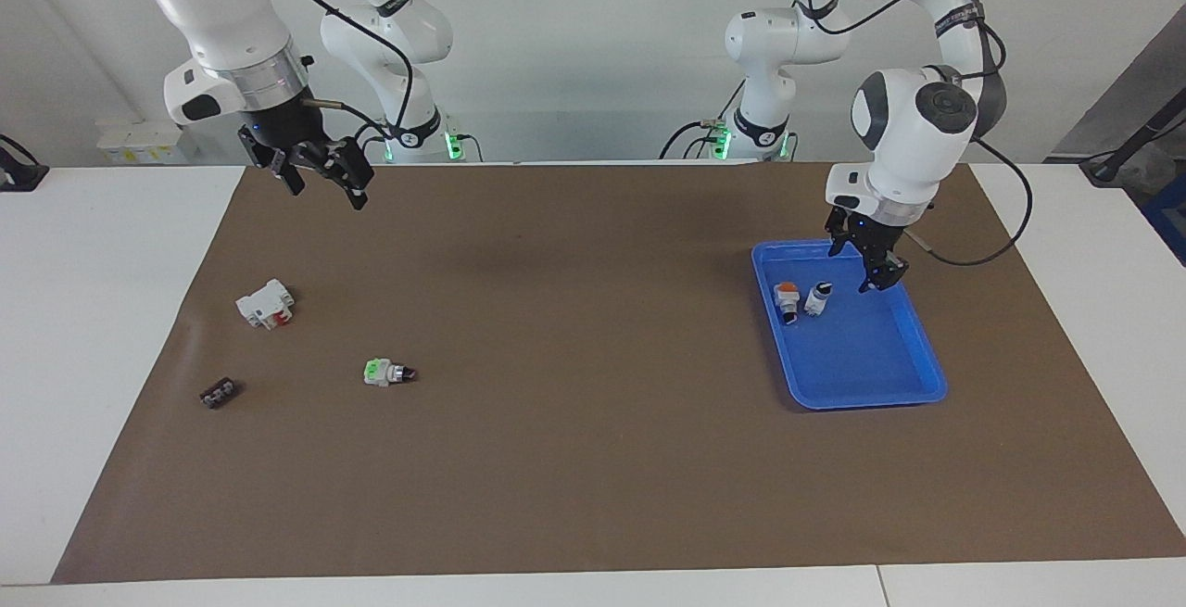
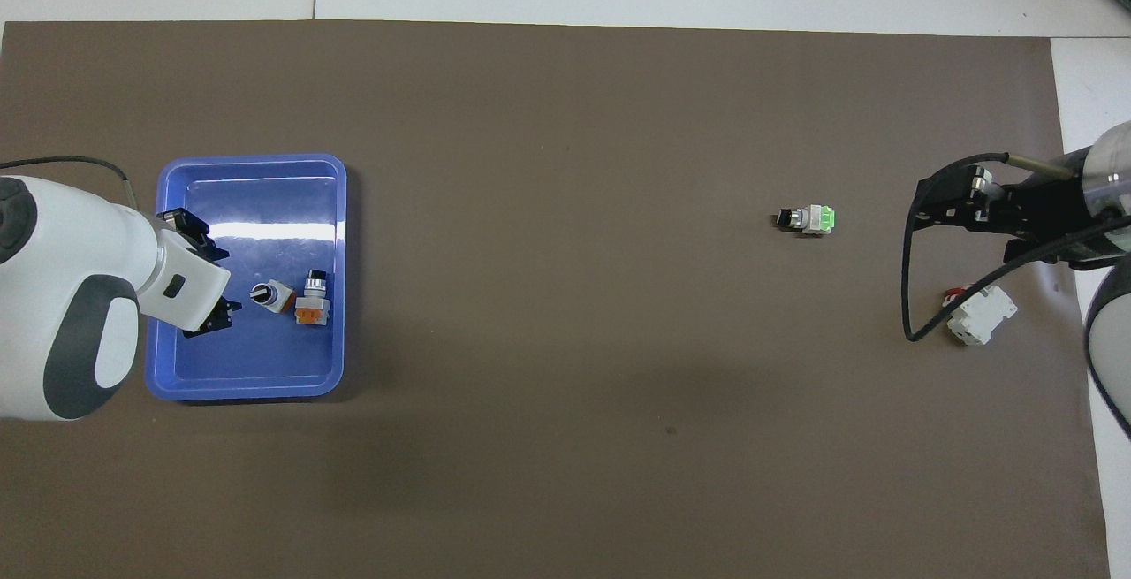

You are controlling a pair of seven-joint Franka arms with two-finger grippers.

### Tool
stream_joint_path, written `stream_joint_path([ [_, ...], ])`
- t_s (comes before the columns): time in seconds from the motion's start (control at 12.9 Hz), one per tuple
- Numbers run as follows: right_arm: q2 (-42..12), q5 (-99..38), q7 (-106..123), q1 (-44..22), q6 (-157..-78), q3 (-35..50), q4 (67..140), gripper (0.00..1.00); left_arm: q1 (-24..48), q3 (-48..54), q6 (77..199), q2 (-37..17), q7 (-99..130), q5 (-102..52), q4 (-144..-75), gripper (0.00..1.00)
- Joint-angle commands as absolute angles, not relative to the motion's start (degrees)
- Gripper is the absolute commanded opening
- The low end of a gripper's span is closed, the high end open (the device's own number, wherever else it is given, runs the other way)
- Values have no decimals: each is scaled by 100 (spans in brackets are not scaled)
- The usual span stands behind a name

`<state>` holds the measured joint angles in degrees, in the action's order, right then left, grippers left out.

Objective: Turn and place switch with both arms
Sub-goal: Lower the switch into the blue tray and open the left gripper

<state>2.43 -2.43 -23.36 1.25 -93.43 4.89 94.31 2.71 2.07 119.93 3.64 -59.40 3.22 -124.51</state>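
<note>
In the facing view the left claw [image 1: 876, 266] hangs spread and empty just above the blue tray [image 1: 913, 389], the switch [image 1: 816, 299] standing knob-up in the tray close beside a second orange-ended switch [image 1: 786, 300]; the release looks done, so the sound move is to lift straight up without brushing either one, while the right claw [image 1: 320, 178], spread too, waits over the table's [image 1: 593, 459] right-arm end. In the overhead view the count is two orange-ended switches in one tray, one green-ended switch [image 2: 808, 220] and one white block [image 2: 979, 316].

Switch [image 1: 816, 298] [image 2: 269, 295] upright in blue tray [image 1: 880, 375] [image 2: 247, 380] — knob up
</note>
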Motion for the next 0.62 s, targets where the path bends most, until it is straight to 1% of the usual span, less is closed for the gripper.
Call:
stream_joint_path([
  [0.0,352,-325,-2136,333,-9475,545,9571,100,334,167,11541,773,-4575,439,-12524,100],
  [0.23,360,-334,-1837,308,-9501,475,9580,100,334,167,11374,826,-3386,431,-12516,100],
  [0.46,343,-325,-1680,-209,-9527,-147,9563,100,282,167,11416,853,-3000,405,-12525,100],
  [0.54,299,-316,-1305,-159,-9423,-158,9493,100,255,167,11487,844,-2345,404,-12524,100],
])
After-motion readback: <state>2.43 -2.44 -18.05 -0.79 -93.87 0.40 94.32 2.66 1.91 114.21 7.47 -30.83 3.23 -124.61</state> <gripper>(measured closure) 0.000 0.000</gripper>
